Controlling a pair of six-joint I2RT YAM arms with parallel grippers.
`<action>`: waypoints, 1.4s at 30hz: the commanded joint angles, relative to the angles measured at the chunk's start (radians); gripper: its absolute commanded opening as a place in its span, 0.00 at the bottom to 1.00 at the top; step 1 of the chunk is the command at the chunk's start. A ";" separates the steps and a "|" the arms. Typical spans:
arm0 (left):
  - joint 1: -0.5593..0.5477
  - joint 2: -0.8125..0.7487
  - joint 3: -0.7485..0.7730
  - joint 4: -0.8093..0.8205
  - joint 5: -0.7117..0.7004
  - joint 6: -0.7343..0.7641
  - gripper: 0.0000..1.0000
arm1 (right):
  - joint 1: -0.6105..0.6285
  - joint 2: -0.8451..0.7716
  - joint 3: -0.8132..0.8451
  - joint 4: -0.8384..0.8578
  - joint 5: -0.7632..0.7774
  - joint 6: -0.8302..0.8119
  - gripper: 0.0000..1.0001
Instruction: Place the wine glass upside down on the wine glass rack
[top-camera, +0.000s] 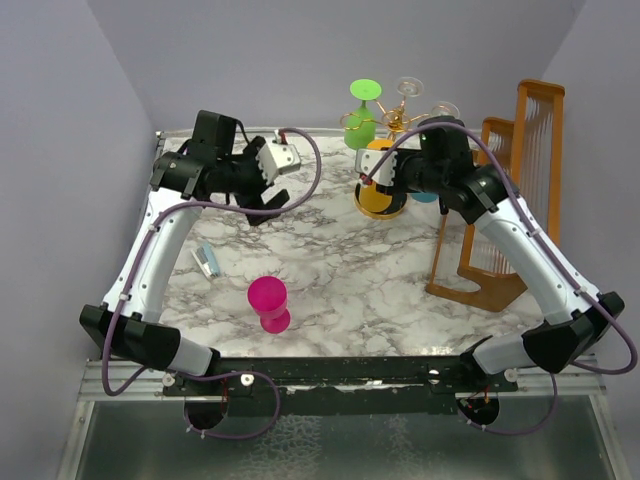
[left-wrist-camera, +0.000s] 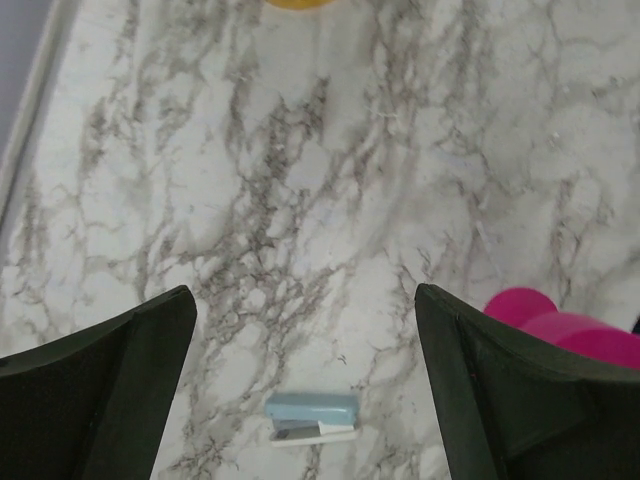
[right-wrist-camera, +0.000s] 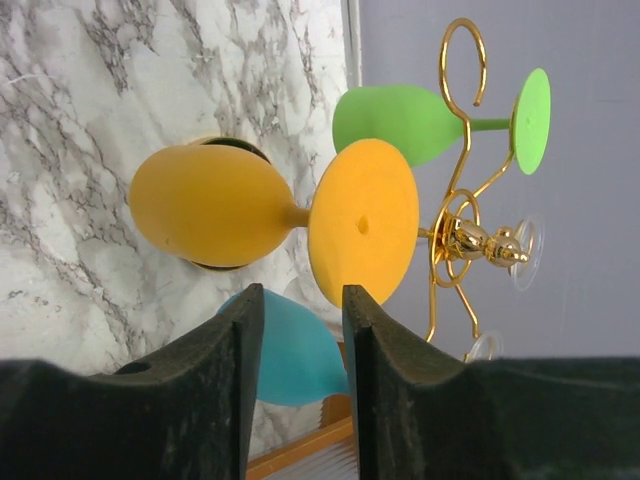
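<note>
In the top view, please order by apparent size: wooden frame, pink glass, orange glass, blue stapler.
1. wooden frame
2. pink glass, orange glass: unranked, orange partly hidden
3. blue stapler

A small blue stapler (top-camera: 206, 260) lies on the marble table (top-camera: 340, 270), near its left edge. A brown slatted wooden frame (top-camera: 541, 88) stands at the right edge.

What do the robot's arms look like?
The left arm and right arm are white tubes with chunky black joints. Purple cables loop along them. The left gripper and right gripper have two thick black fingers each.
</note>
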 joint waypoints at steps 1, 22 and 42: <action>-0.009 -0.040 -0.043 -0.251 0.126 0.222 0.94 | 0.005 -0.054 -0.013 -0.046 -0.089 0.014 0.40; -0.132 -0.092 -0.354 -0.305 0.114 0.268 0.79 | 0.005 -0.115 -0.004 -0.117 -0.218 0.048 0.46; -0.224 -0.002 -0.411 -0.254 -0.008 0.201 0.25 | 0.005 -0.114 -0.008 -0.106 -0.175 0.050 0.46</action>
